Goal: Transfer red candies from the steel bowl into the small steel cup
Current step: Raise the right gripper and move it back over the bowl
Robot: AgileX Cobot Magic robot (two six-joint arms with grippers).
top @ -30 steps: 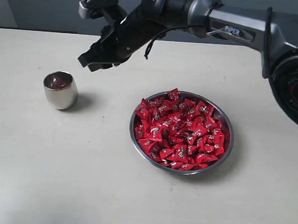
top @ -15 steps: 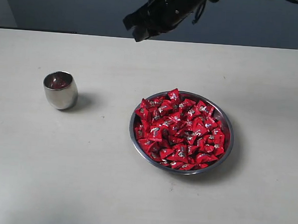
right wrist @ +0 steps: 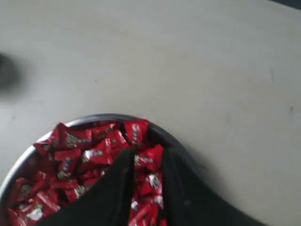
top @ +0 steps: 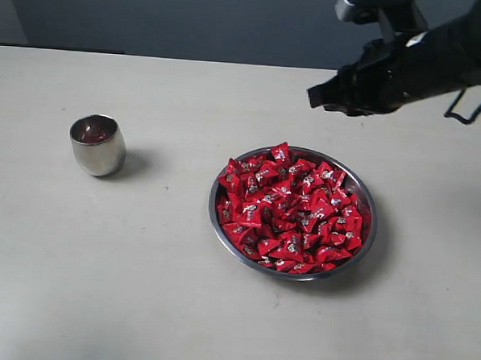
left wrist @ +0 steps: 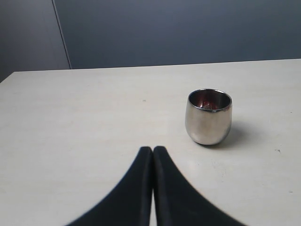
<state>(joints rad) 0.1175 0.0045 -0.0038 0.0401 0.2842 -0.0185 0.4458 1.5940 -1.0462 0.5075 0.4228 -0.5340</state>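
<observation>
Many red candies (top: 291,208) fill the steel bowl (top: 373,227) at the table's middle right. The small steel cup (top: 97,144) stands upright at the left, and its inside shows red. My right gripper (top: 317,97) hangs in the air beyond the bowl's far right rim, fingers pointing left. In the right wrist view the right gripper (right wrist: 148,153) is open, its jaws a candy's width apart; the candies (right wrist: 89,150) in the bowl (right wrist: 94,117) show through the gap. My left gripper (left wrist: 153,149) is shut and empty, high over the table, a short way from the cup (left wrist: 208,117).
The pale tabletop (top: 138,287) carries only the cup and the bowl. A dark wall (top: 192,16) runs along the table's far edge. The right arm (top: 440,61) reaches in from the upper right.
My right gripper has swung from above the table near the cup, across the far edge, to the right side beyond the bowl. The cup and bowl have not moved.
</observation>
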